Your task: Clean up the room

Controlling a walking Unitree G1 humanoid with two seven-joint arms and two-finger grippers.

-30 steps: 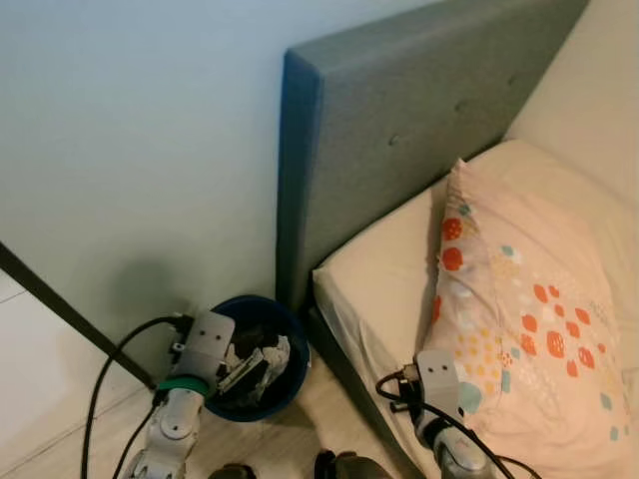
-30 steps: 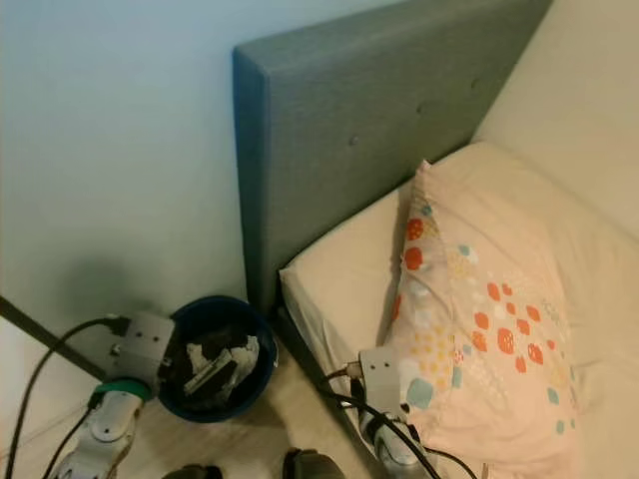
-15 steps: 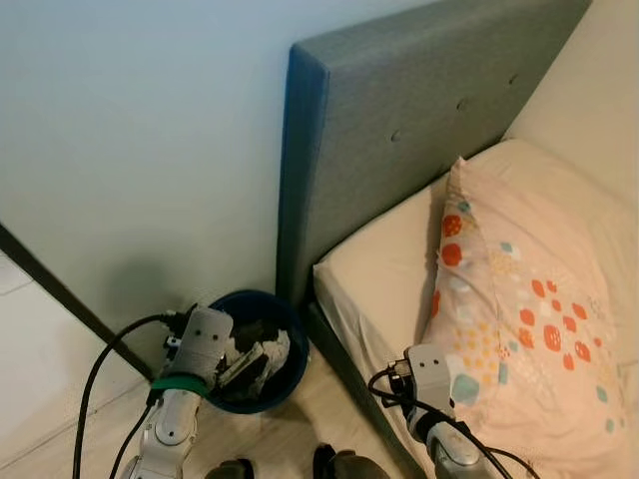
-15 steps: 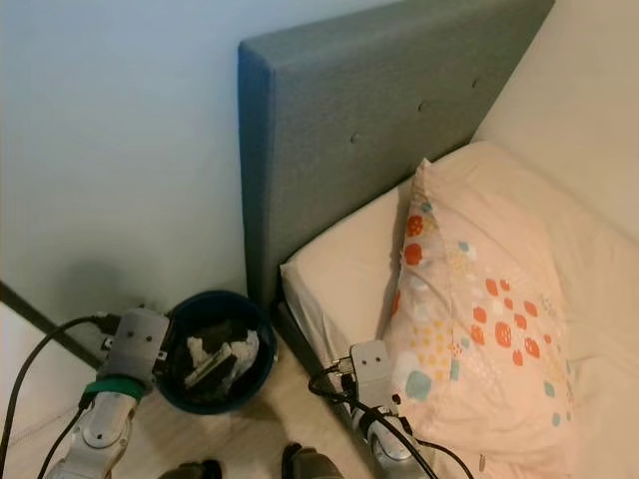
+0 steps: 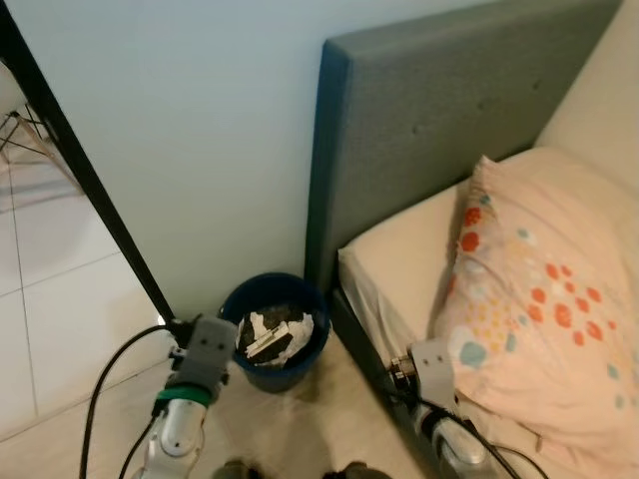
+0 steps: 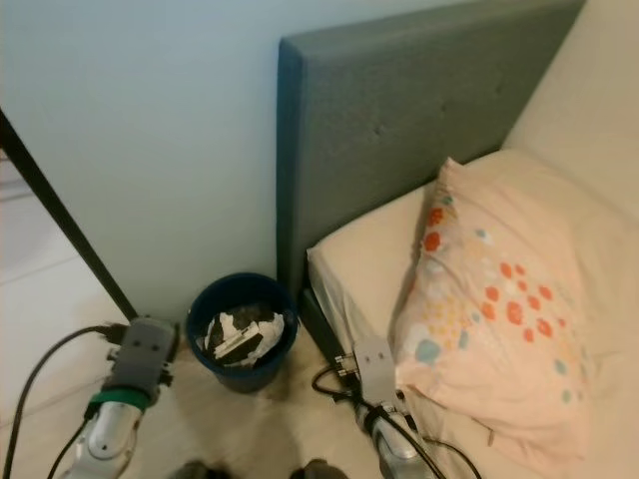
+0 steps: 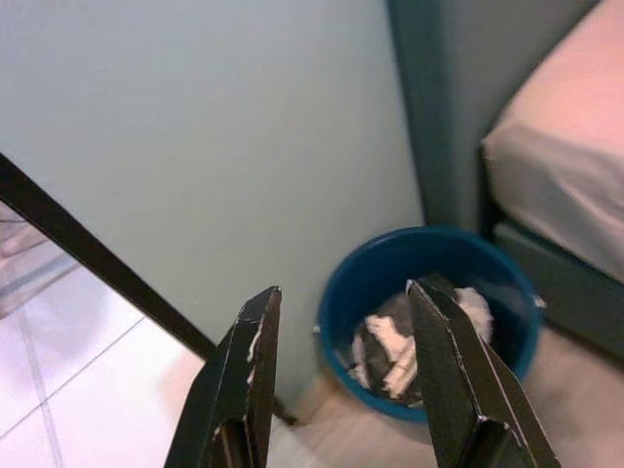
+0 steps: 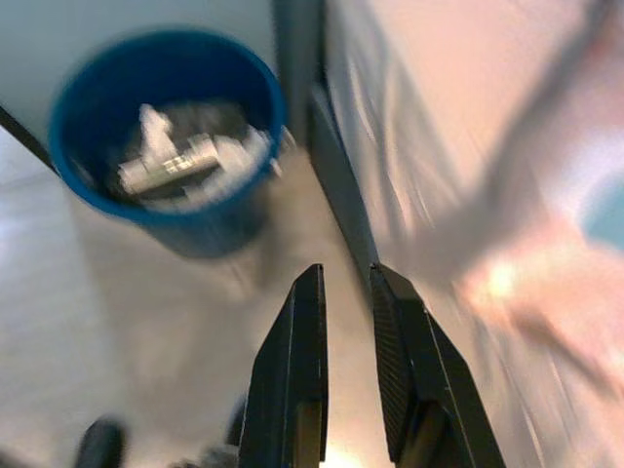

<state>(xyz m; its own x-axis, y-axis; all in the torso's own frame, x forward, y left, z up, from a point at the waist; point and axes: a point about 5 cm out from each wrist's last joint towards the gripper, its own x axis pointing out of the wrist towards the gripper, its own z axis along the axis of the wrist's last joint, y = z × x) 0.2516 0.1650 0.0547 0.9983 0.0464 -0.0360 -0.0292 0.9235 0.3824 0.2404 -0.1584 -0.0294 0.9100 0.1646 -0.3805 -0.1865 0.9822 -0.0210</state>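
A round blue bin (image 5: 277,333) stands on the floor against the wall, beside the grey headboard (image 5: 429,130). Crumpled white and dark trash (image 5: 276,337) lies inside it. My left arm (image 5: 200,351) is low, just left of the bin. In the left wrist view my left gripper (image 7: 343,291) is open and empty, its fingers (image 7: 249,380) pointing toward the bin (image 7: 429,312) from a short distance. My right arm (image 5: 434,364) hangs by the bed's edge. My right gripper (image 8: 347,273) is slightly open with nothing in it, above the floor between the bin (image 8: 166,136) and the bed frame.
A bed with a cream sheet (image 5: 399,269) and a spotted pillow (image 5: 539,319) takes up the right side. A black slanted pole (image 5: 80,170) runs down the wall at the left. Pale floor tiles (image 5: 60,329) lie beyond it. A black cable (image 5: 110,369) trails from my left arm.
The whole view has shifted and drawn back, so the camera moved. My left wrist still sits by the bin's left edge.
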